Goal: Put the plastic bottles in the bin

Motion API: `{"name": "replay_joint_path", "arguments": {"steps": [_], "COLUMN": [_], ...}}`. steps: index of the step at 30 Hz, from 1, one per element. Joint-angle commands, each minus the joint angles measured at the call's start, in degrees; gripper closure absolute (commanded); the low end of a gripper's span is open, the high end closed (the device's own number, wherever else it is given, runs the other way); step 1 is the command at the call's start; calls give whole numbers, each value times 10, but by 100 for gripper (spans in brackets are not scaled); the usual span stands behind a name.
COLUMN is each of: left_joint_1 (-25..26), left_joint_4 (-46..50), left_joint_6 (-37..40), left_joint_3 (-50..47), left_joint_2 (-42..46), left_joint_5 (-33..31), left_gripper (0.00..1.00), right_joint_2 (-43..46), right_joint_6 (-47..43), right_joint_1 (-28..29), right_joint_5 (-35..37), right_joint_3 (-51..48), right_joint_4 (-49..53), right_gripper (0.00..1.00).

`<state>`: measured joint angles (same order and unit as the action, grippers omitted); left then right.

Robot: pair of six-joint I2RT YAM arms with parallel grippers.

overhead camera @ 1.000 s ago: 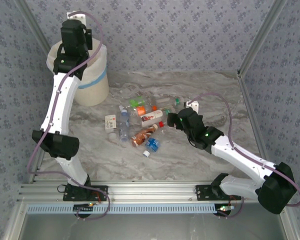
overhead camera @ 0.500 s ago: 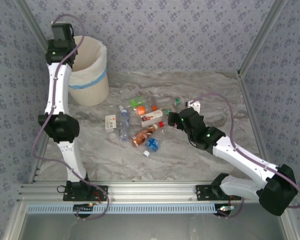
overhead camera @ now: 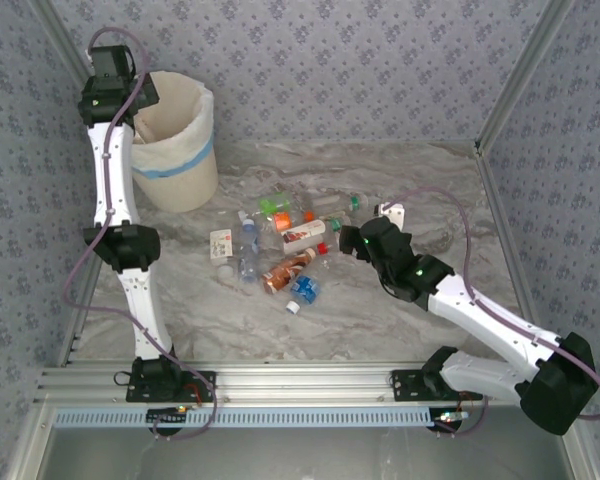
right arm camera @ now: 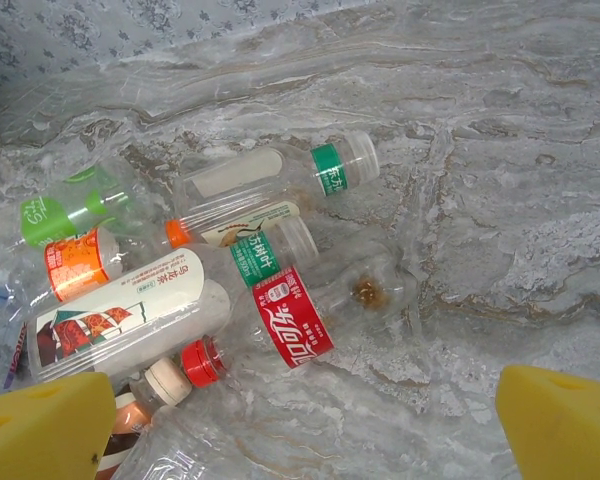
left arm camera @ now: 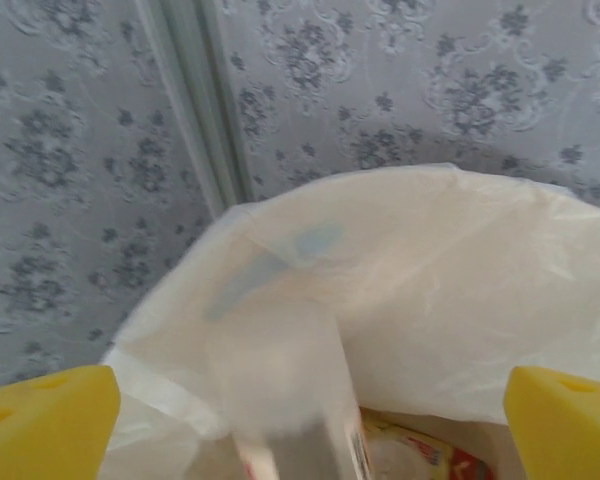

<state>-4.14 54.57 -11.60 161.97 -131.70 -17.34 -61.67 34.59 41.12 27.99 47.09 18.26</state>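
The left claw is held spread wide over the bin, the right claw likewise released above the plastic bottles.

Grey marbled table, bin at far left, plastic bottles clustered mid-table

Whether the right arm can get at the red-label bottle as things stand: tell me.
Probably yes. The right gripper hangs open just above the pile, and the red-label bottle lies at the pile's edge, with nothing seen lying over it and bare table beside it.
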Motion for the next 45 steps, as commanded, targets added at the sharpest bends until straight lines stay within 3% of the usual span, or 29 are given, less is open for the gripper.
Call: {"name": "replay_joint_path", "arguments": {"steps": [1, 5, 15, 19, 23, 27, 30, 37, 42, 45], "left_joint_1": [-2, -3, 2, 29, 59, 74, 91, 92, 93, 93], "left_joint_4": [23, 35, 14, 9, -43, -193, -284, -327, -325, -320], "left_joint_6": [-46, -72, -143, -127, -110, -130, -140, -208, -227, -233], "left_joint_3": [17, 15, -19, -63, -198, -437, -558, -704, -788, -818], "left_joint_2": [24, 39, 129, 177, 262, 392, 462, 539, 570, 578], "left_joint_5": [77, 196, 372, 369, 347, 338, 289, 284, 291, 297], "left_gripper": [0, 1, 1, 1, 1, 1, 1, 1, 1, 1], "right_joint_2": [10, 4, -48, -64, -74, -95, -114, -171, -222, -251], "right_joint_6": [10, 10, 62, 32, -36, 35, 113, 213, 172, 159], "right_joint_1": [3, -6, -56, -62, -71, -70, -51, 29, 51, 78], "right_joint_5": [22, 11, -90, -124, -171, -201, -218, -177, -221, -204], "right_joint_3": [-5, -9, -8, -8, -6, 0, -15, -17, 10, 37], "right_joint_4": [12, 14, 29, 16, 24, 55, 42, 0, -36, -5], "right_gripper": [0, 0, 0, 0, 0, 0, 1, 1, 3, 3]}}
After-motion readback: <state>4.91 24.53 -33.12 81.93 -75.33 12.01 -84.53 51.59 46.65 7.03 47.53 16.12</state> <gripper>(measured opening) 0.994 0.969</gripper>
